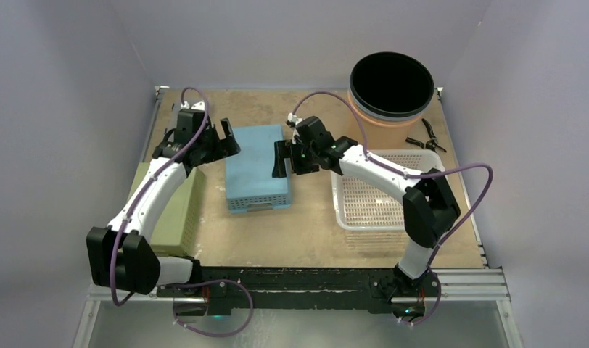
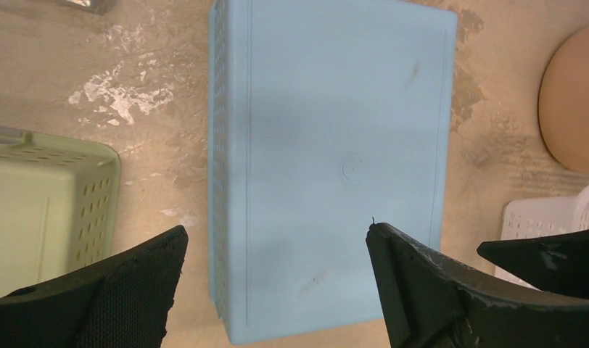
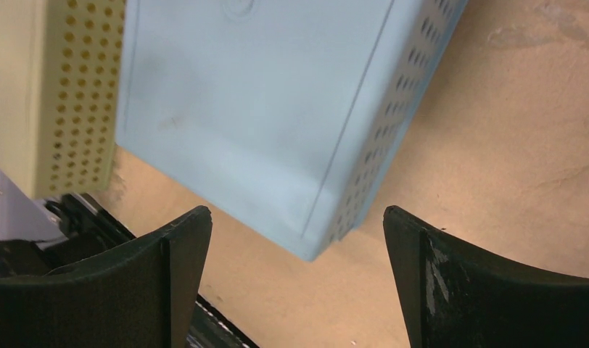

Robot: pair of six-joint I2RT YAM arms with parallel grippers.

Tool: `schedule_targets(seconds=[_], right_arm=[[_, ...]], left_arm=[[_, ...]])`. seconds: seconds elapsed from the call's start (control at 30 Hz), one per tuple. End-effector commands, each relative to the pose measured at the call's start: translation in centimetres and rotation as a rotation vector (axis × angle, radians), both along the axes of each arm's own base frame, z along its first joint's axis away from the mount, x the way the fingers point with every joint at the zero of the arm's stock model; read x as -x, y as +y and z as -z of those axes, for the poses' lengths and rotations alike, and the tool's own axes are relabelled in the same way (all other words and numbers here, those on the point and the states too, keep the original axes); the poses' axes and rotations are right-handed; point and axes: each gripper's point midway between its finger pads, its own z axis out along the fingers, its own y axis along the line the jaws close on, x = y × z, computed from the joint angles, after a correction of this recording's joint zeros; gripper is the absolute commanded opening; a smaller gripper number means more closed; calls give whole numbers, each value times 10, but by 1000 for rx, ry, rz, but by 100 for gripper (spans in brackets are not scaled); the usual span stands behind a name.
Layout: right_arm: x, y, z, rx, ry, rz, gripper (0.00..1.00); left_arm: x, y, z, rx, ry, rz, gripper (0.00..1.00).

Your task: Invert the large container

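The large container (image 1: 257, 168) is a light blue perforated box lying in the middle of the table with its flat closed base facing up; the same box (image 2: 335, 159) fills the left wrist view and shows again as a blue corner (image 3: 262, 101) in the right wrist view. My left gripper (image 1: 223, 141) hovers at its far left side, open (image 2: 277, 230), with nothing between its fingers. My right gripper (image 1: 281, 158) is at the box's right edge, also open (image 3: 296, 212) and holding nothing, above bare table just off the box's corner.
A pale green perforated bin (image 1: 172, 210) sits left of the blue box, under my left arm. A white mesh tray (image 1: 371, 196) lies to the right. An orange bucket with a black inside (image 1: 391, 87) stands at the back right, pliers (image 1: 427, 138) beside it.
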Motion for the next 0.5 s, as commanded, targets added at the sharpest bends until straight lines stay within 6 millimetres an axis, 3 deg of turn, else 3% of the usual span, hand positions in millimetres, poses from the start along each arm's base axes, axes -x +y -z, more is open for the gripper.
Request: schedule_targets(seconds=[0.0, 0.17, 0.3, 0.47], right_arm=[[23, -7, -8, 32, -100, -110, 92], [45, -11, 7, 121, -153, -181, 96], [67, -5, 27, 241, -233, -263, 99], [60, -6, 56, 330, -228, -246, 99]], left_arm=[[20, 4, -33, -33, -81, 62, 94], [42, 10, -47, -51, -157, 71, 95], [54, 23, -43, -84, -202, 26, 95], [62, 32, -53, -131, -282, 27, 95]])
